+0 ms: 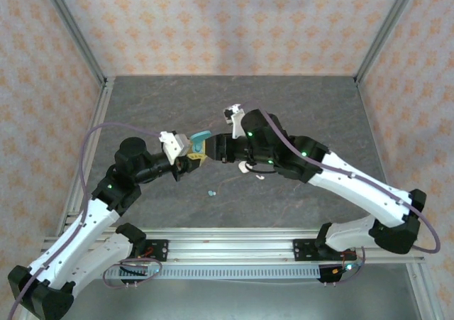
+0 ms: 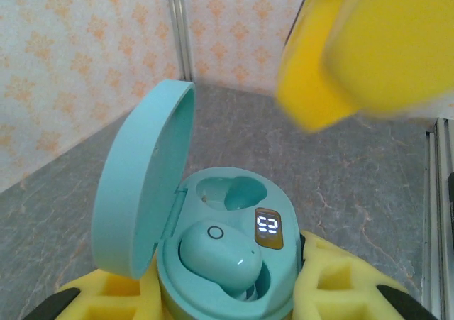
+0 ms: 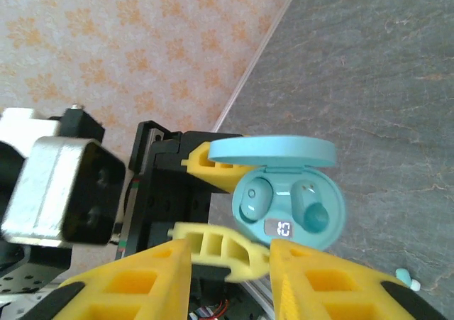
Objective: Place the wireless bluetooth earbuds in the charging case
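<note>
While both arms reach in over the grey table (image 1: 298,100), your left arm (image 1: 92,224) and right arm (image 1: 355,181) meet nose to nose near its middle. Your left gripper (image 2: 223,299) is clamped on the charging case (image 2: 227,263), with its yellow fingers (image 2: 340,281) pressing on either side of the teal base and holding it up off the table. Your right gripper (image 3: 230,256) faces the case from close by, jaws parted and nothing between them. In the left wrist view, one of its fingers is a yellow blur at the upper right. You can see the case's lid (image 2: 142,185) hinged open and standing up, and a small display (image 2: 268,229) lit on the base beside the two sockets. The seated earbud (image 2: 216,252), pale teal, fills the socket nearer the left wrist camera, while the far socket (image 2: 237,192) sits empty. Down on the table, a loose earbud (image 1: 211,191), also teal, lies just below where the grippers meet. A tiny pale piece (image 1: 260,177) lies under the right arm, too small for you to tell what it is.
</note>
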Controlling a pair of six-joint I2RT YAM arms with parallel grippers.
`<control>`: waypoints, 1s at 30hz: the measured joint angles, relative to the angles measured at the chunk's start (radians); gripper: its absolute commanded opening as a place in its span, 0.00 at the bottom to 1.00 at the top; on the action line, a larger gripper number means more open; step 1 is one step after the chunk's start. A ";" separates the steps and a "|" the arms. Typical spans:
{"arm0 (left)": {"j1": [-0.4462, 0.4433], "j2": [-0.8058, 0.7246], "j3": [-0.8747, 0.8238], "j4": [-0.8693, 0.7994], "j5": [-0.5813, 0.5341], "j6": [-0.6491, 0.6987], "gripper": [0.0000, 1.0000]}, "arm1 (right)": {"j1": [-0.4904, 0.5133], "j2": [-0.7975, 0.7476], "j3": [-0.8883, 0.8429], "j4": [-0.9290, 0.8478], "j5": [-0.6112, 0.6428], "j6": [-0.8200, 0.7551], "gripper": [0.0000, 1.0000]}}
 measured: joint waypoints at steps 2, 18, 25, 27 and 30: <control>0.000 -0.015 0.000 -0.027 -0.014 -0.004 0.18 | 0.000 -0.034 -0.018 -0.003 0.019 -0.003 0.35; 0.000 -0.283 -0.002 -0.308 -0.167 -0.038 0.18 | -0.005 -0.003 -0.265 -0.064 0.115 -0.002 0.32; 0.000 -0.403 -0.021 -0.390 -0.219 -0.069 0.18 | 0.005 0.182 -0.293 -0.071 0.080 -0.022 0.30; 0.000 -0.422 -0.024 -0.416 -0.232 -0.075 0.18 | 0.020 0.249 -0.277 -0.090 0.082 -0.037 0.30; 0.000 -0.438 -0.027 -0.440 -0.241 -0.076 0.18 | 0.055 0.356 -0.231 -0.121 0.089 -0.059 0.30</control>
